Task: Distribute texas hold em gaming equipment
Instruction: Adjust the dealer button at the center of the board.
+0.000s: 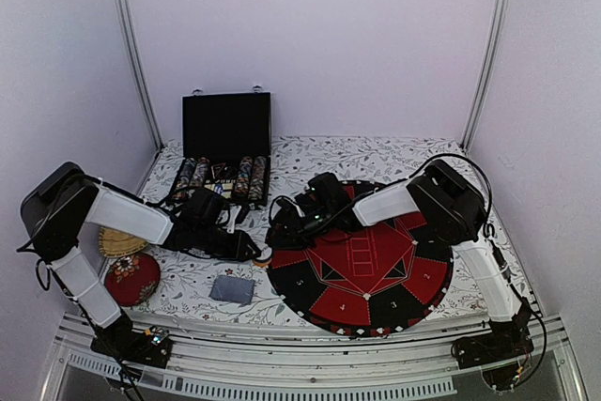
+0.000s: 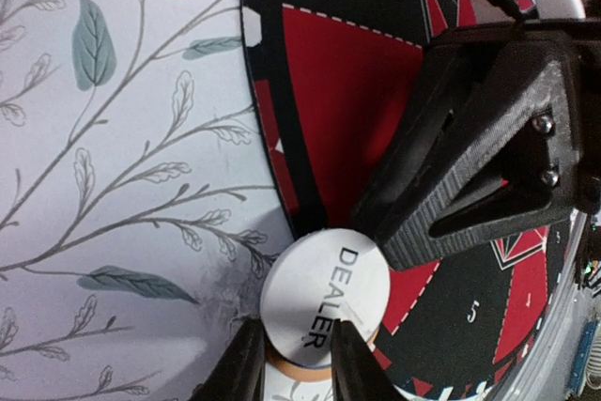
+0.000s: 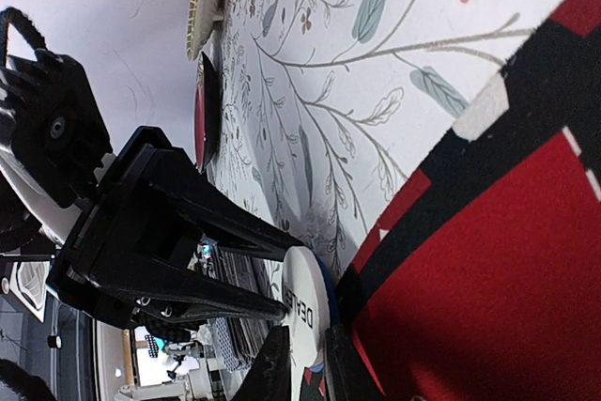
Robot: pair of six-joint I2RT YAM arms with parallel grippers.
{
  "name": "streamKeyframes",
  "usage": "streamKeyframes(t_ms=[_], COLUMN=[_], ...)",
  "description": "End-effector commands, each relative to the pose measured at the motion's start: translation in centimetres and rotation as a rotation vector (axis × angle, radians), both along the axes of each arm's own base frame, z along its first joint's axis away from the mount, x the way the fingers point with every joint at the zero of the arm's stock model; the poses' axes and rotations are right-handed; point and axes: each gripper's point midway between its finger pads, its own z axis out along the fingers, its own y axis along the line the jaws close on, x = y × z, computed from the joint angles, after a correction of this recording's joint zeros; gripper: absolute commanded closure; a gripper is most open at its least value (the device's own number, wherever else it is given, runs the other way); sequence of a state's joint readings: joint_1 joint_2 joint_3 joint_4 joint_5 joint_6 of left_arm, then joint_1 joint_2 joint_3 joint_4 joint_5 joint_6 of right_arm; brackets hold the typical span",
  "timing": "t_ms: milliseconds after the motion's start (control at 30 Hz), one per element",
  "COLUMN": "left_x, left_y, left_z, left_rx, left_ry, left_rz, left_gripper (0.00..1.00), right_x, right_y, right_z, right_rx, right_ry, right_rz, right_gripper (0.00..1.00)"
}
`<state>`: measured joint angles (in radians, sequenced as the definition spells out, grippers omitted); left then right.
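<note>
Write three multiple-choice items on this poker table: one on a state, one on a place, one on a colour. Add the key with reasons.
1. The black chip case is:
A shut flat
B turned upside down
C open, lid upright

2. The white DEALER button is:
A at the left rim of the round mat
B inside the chip case
C at the mat's centre

3. In the left wrist view, the lower button under the DEALER button is:
A green
B orange
C purple

Key:
1 C: the lid stands up behind the rows of chips.
2 A: the button overlaps both the mat's edge and the floral cloth.
3 B: an orange edge shows just beneath the white one.
</note>
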<state>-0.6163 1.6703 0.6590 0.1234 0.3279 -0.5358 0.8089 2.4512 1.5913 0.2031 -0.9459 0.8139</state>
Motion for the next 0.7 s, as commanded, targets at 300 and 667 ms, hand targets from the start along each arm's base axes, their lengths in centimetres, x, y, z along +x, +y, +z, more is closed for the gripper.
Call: streamKeyframes(t_ms=[300,667], left_x=[-0.8,-0.1], left_y=[-0.3,1.0], left_z=[-0.8,-0.2], left_rx=[0.049,0.278], left_ry=[0.016,-0.079], left_rz=[-0.026,-0.103], left_gripper=[0.69,0.38], right_x=[-1.6,1.0], right_y=[0.1,-2.3], right_z=[-3.3,0.8], right_rx=[-0.083,-0.137], right_ry=[-0.025,-0.227], right_rz=[0.004,-0.068], right_gripper=[0.89,0.85])
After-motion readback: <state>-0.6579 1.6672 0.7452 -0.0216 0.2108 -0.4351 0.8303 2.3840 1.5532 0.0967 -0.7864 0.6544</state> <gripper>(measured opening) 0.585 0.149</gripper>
